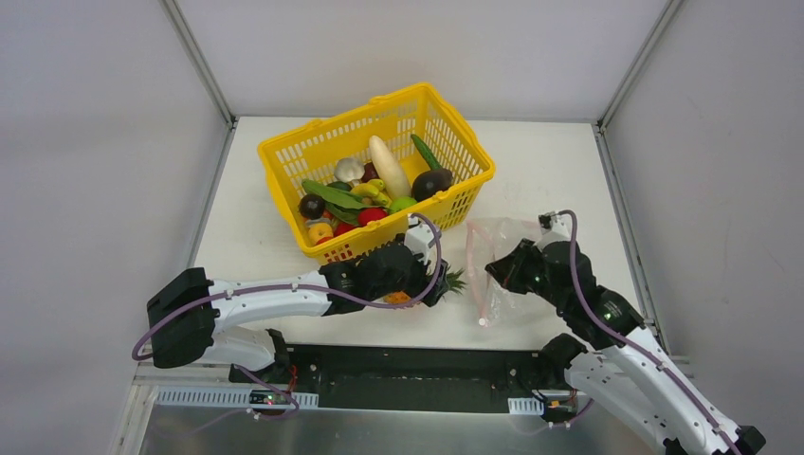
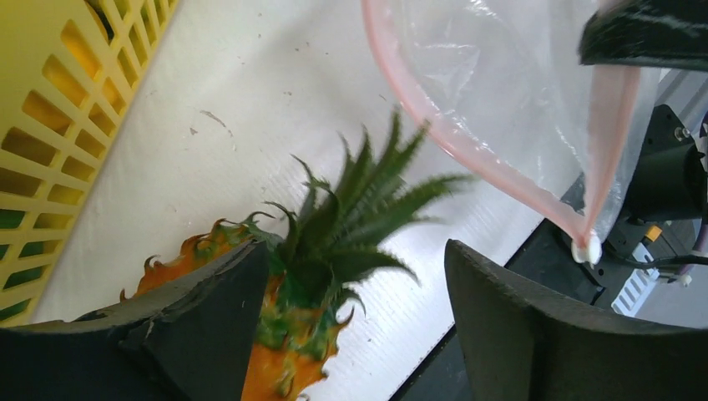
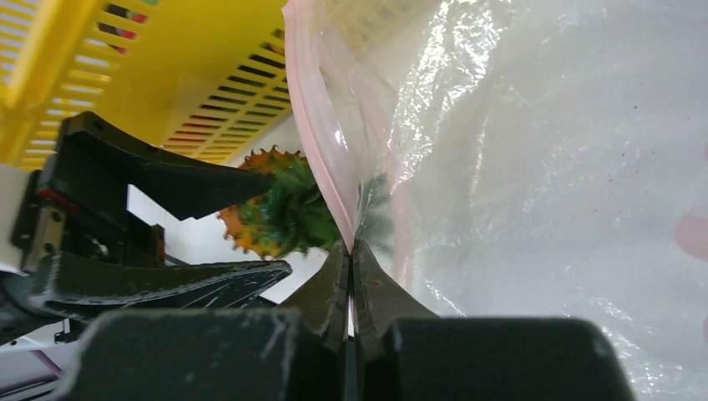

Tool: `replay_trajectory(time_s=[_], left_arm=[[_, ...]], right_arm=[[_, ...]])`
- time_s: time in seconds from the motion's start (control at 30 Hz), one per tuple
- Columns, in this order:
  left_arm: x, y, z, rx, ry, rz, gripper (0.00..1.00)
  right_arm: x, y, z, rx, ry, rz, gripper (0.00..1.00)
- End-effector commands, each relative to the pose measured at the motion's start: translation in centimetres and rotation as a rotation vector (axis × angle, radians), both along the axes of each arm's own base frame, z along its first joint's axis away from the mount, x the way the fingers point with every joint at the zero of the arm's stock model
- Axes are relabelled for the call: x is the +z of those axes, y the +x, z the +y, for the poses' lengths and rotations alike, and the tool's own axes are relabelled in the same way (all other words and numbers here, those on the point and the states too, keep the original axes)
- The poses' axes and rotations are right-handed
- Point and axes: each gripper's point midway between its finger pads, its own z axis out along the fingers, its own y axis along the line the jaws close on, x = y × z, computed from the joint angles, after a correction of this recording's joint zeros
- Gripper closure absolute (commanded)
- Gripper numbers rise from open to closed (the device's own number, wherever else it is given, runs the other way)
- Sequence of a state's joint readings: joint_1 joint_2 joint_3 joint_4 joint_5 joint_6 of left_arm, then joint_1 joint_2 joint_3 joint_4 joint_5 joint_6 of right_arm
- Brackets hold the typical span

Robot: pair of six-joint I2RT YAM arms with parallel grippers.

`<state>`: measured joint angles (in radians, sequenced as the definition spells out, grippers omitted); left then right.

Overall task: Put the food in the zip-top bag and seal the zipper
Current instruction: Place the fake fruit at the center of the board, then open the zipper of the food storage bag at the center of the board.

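1. Food [image 1: 365, 194] sits mostly in the basket [image 1: 417, 95]; I judge the pieces hard and light.
2. Pineapple [image 2: 280, 372] is on the table [image 1: 265, 246] just in front of the basket, below my left gripper's [image 2: 355, 259] wide jaws. I'd grip its stiff body, not the leaves.
3. Bag [image 1: 507, 246], thin and slippery, is to the right, zipper [image 1: 471, 261] toward the pineapple.
4. Right gripper [image 3: 351, 267] pinches the bag's mouth edge.
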<state>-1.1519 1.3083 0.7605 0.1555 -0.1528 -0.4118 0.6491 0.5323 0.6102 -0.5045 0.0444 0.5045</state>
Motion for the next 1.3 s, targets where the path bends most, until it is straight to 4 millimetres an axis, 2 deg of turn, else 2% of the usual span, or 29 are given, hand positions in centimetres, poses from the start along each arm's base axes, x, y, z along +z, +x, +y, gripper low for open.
replay_trajectory(time_s=[0.0, 0.17, 0.23, 0.3, 0.37, 0.5, 0.63, 0.77, 0.9, 0.97, 1.1, 1.13, 1.17, 1.27], left_arm=[[4.2, 1.6, -1.1, 0.045, -0.111, -0.073, 0.2], [5.5, 2.3, -3.5, 0.019, -0.198, -0.052, 0.15], [5.6, 2.7, -4.5, 0.01, -0.228, -0.031, 0.14], [6.2, 2.7, -5.4, -0.011, -0.284, -0.011, 0.16], [6.5, 2.7, -6.1, -0.026, -0.319, 0.005, 0.22], [5.6, 2.9, -6.2, -0.027, -0.301, 0.035, 0.42], [5.0, 3.1, -6.1, -0.013, -0.313, 0.049, 0.41], [5.0, 2.5, -6.8, -0.05, -0.332, 0.075, 0.39], [4.6, 2.7, -6.6, -0.03, -0.342, 0.084, 0.41], [4.7, 2.8, -6.4, -0.025, -0.361, 0.083, 0.49], [4.6, 2.8, -6.3, -0.022, -0.355, 0.084, 0.89], [4.4, 3.0, -6.1, -0.014, -0.341, 0.079, 0.95], [4.2, 3.1, -5.8, -0.004, -0.322, 0.075, 1.0], [3.3, 4.1, -3.8, 0.081, -0.228, 0.046, 1.0]], right_arm=[[4.1, 0.6, -1.0, -0.031, 0.002, -0.103, 1.0], [4.6, -0.4, 1.1, 0.061, 0.083, -0.066, 1.0], [4.3, -0.5, 1.1, 0.057, 0.095, -0.062, 1.0], [4.1, -0.5, 1.0, 0.047, 0.101, -0.06, 1.0], [4.0, -0.6, 1.1, 0.049, 0.115, -0.056, 1.0], [4.4, -0.8, 1.4, 0.055, 0.154, -0.065, 1.0], [5.2, -1.1, 2.0, 0.08, 0.204, -0.089, 1.0], [5.6, -1.2, 2.0, 0.086, 0.214, -0.096, 1.0], [6.0, -1.3, 2.1, 0.09, 0.224, -0.107, 1.0], [6.1, -1.3, 2.2, 0.094, 0.23, -0.105, 1.0], [5.7, -1.3, 2.2, 0.092, 0.226, -0.099, 1.0], [5.8, -1.2, 2.1, 0.091, 0.226, -0.103, 1.0], [5.8, -1.2, 2.1, 0.088, 0.222, -0.107, 1.0], [5.6, -0.6, 1.1, 0.039, 0.172, -0.113, 1.0]])
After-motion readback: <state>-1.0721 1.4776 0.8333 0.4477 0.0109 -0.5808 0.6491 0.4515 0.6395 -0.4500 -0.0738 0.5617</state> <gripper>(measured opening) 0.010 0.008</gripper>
